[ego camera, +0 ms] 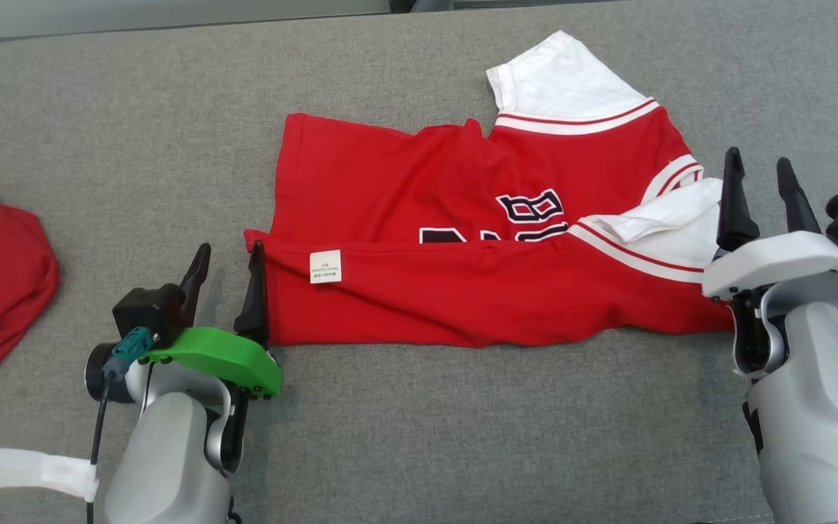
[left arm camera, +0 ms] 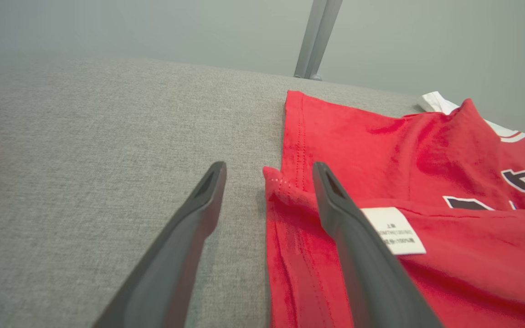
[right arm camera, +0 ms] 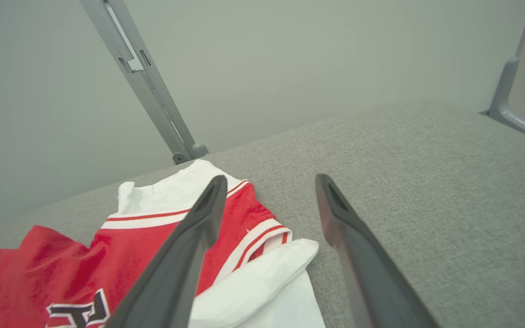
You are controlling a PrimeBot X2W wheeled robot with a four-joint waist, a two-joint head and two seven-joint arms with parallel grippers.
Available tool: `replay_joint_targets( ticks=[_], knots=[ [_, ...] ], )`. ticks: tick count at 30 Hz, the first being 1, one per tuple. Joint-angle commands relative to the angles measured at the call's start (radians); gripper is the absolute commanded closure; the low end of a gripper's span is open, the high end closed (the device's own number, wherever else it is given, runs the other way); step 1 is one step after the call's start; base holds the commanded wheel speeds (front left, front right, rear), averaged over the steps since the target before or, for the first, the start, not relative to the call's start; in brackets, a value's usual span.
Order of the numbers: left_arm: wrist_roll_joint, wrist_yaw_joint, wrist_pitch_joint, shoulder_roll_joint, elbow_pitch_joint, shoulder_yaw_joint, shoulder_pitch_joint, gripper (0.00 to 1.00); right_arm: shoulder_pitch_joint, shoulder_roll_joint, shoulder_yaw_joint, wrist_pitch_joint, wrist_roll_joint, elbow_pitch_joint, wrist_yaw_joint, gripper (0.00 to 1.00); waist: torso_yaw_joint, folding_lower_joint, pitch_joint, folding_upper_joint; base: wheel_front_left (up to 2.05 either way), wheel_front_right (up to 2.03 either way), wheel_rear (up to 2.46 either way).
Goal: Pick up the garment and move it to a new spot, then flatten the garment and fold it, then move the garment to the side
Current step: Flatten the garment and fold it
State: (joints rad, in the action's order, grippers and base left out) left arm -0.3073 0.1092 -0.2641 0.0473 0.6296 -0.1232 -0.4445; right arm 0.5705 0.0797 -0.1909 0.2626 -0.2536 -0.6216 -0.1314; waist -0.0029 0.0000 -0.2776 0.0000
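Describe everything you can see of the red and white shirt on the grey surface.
The shirt is soft red cloth with white sleeves, red-and-white trim and dark, white-edged lettering. It lies flat on the grey surface, its near edge folded over, showing a white care label. Its hem corner sits between the fingers of the open left gripper; the open right gripper is at its sleeve end.

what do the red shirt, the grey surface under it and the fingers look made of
Red shirt: soft matte knit, probably cotton; it creases, with stitched hems. Grey surface: matte woven fabric; the weave shows. Fingers: smooth dark plastic or rubber, faint sheen; which one is unclear.
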Motion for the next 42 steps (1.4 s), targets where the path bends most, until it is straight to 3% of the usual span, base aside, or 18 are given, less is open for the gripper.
replay_joint_targets(
  ticks=[1,14,28,30,31,32,42],
  knots=[
    [0.010,-0.009,0.000,0.006,-0.017,0.008,0.024,0.00,-0.032,0.002,-0.015,0.003,-0.014,0.017,0.001,0.00,0.000,0.0000,0.014,0.0000,0.00,0.00,0.00],
    [-0.007,-0.039,0.000,0.006,-0.134,0.022,0.215,0.00,-0.277,-0.005,0.016,0.003,0.011,0.049,0.001,0.00,-0.010,0.0000,0.091,0.0000,0.00,0.00,0.00],
    [-0.024,-0.044,0.000,0.006,-0.134,-0.008,0.239,0.00,-0.271,-0.004,0.003,0.003,0.010,-0.107,0.001,0.00,0.016,0.0000,0.089,0.0000,0.00,0.00,0.00],
    [-0.023,-0.042,0.000,0.006,-0.135,-0.009,0.238,0.00,-0.258,-0.007,0.000,0.000,0.002,-0.138,0.001,0.16,0.020,0.0000,0.088,0.0000,0.00,0.00,0.00],
    [-0.022,-0.042,0.000,0.006,-0.136,-0.010,0.236,0.00,-0.254,-0.008,0.001,0.000,0.000,-0.144,0.001,0.87,0.021,0.0000,0.086,0.0000,0.00,0.00,0.00],
    [-0.025,-0.039,0.000,0.006,-0.138,-0.011,0.235,0.00,-0.251,-0.009,0.000,0.000,-0.003,-0.146,0.001,1.00,0.022,0.0000,0.085,0.0000,0.00,0.00,0.00],
    [-0.081,0.000,0.000,0.006,-0.129,-0.030,0.224,0.00,-0.244,0.005,0.025,0.002,-0.016,-0.080,0.002,1.00,0.006,0.0000,0.080,0.0000,0.00,0.00,0.00]
  ],
)
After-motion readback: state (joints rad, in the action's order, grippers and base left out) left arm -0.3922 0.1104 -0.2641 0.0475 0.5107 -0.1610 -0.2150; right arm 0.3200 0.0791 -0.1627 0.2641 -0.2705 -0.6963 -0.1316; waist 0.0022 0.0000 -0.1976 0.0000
